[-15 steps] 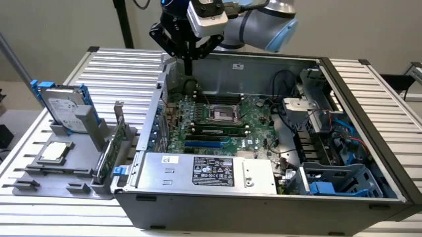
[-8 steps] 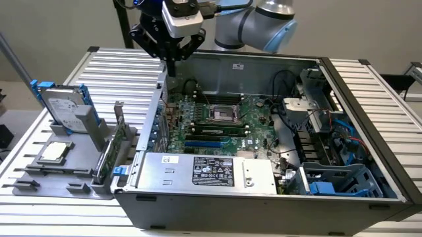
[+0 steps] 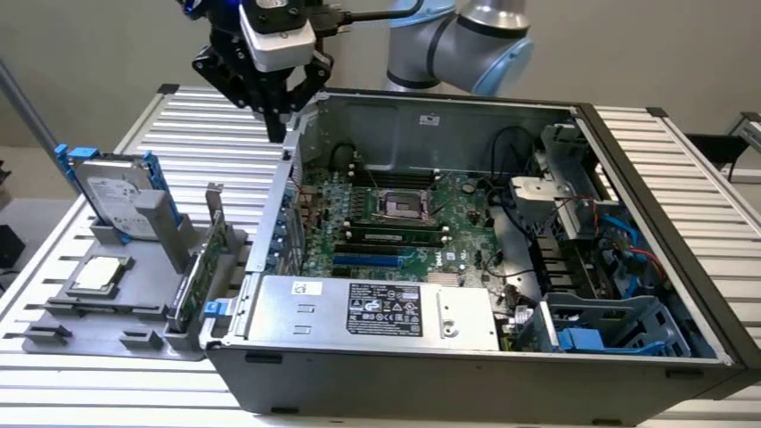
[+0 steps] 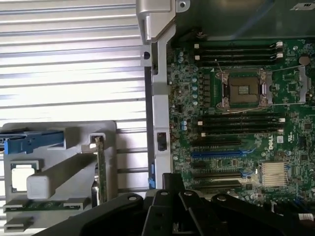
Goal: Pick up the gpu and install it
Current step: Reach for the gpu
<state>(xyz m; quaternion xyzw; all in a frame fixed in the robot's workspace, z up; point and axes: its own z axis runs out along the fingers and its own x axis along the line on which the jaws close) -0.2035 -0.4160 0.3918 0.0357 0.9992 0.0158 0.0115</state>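
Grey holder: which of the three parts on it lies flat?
The square silver processor chip; the hard drive with blue rails and the gpu both stand on edge in their slots.

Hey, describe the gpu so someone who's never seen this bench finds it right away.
At the exterior view's left of the open computer case sits a grey holder. The gpu stands on edge in its slot nearest the case: a thin green card with a silver bracket, unlike the blue-railed hard drive and the flat square processor chip.
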